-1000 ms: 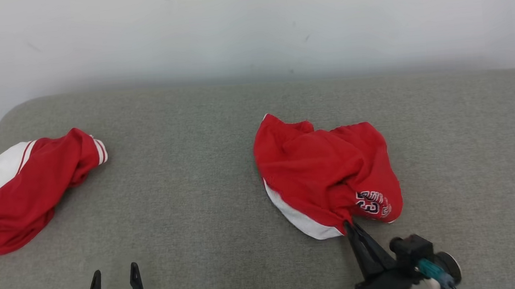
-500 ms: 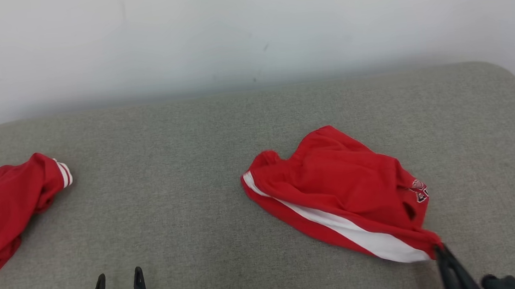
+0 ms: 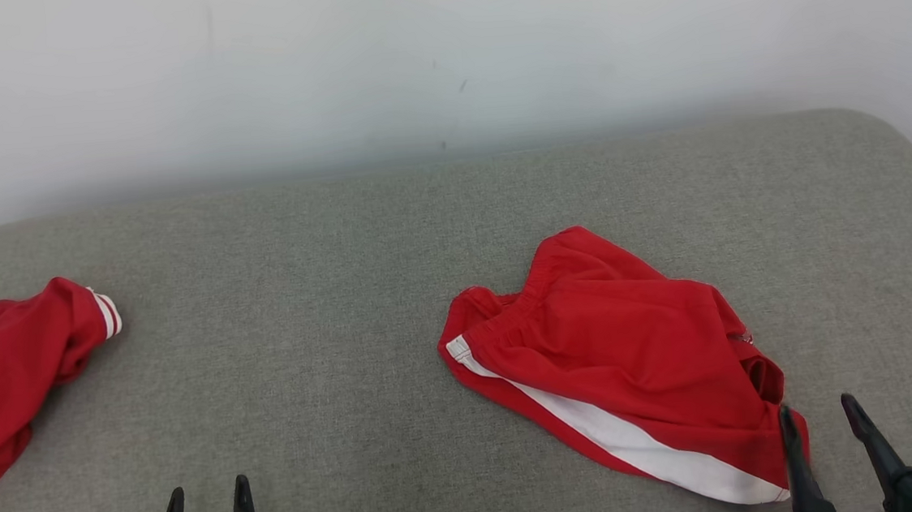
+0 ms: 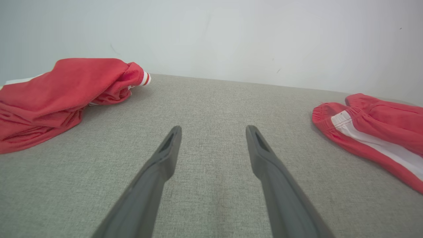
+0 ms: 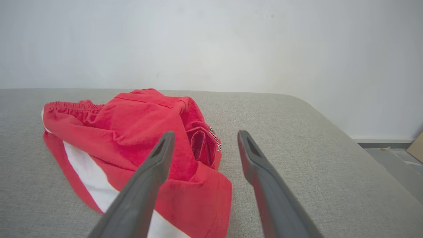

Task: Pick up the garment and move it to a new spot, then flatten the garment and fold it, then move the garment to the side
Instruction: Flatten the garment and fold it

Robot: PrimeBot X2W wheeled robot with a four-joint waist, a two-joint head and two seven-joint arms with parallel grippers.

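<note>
The garment (image 3: 619,357), red shorts with a white side stripe, lies crumpled on the grey surface right of centre. It also shows in the left wrist view as the garment (image 4: 380,132) and in the right wrist view as the garment (image 5: 132,132). My right gripper (image 3: 816,408) is open at the garment's near right corner, and its left finger overlaps the cloth's edge. In its own view the right gripper (image 5: 205,135) holds nothing. My left gripper (image 3: 207,487) stands open and empty near the front edge, well left of the garment, and the left gripper (image 4: 214,129) hovers over bare fabric.
A second red and white garment (image 3: 2,381) lies bunched at the far left, seen again as the second garment (image 4: 59,96). The grey padded surface (image 3: 329,298) ends against a white wall (image 3: 439,46). Its rounded right edge drops to the floor (image 5: 393,162).
My right gripper has opened and let go of the garment's corner. Before that it dragged the garment to the right and towards me. The head camera turned too. The left gripper shifted slightly.
</note>
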